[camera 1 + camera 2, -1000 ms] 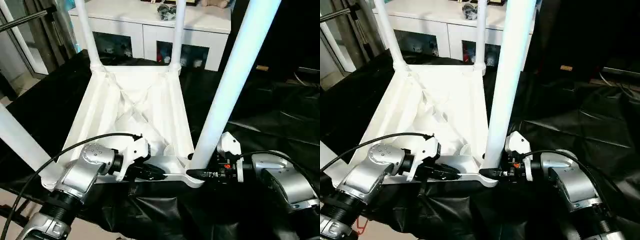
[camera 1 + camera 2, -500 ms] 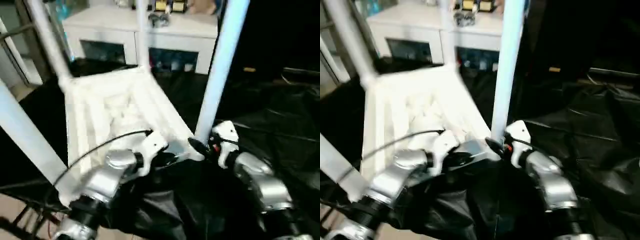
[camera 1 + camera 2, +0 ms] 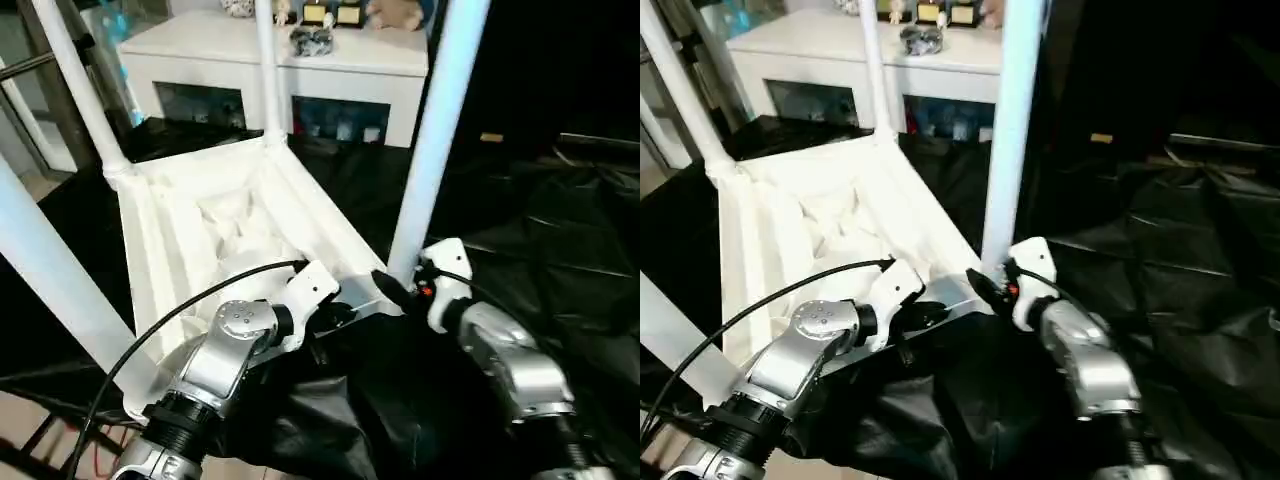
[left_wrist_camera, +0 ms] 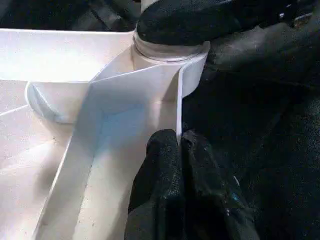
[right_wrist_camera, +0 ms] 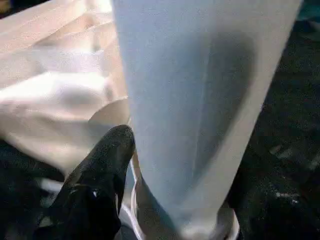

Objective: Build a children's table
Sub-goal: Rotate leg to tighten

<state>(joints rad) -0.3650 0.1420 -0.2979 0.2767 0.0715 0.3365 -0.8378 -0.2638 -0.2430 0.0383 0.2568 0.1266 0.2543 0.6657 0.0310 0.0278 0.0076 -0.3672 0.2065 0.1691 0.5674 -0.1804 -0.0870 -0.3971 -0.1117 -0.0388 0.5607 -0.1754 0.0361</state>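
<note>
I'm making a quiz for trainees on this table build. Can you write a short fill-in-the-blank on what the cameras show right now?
1. The tabletop lies with its ribbed underside facing ____.
2. The left pincer is shut on the tabletop's thin ____.
3. The right pincer sits at the base of a white ____.
4. The cloth under the work is ____ in colour.

Missing words: up; wall; leg; black

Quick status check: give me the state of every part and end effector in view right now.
Tabletop: upside down, ribbed underside up.
Four legs: standing in the corner sockets.
Left end effector: shut on the tabletop's near rim.
Right end effector: at the base of the near right leg; grip unclear.
Cabinet: doors closed.
</note>
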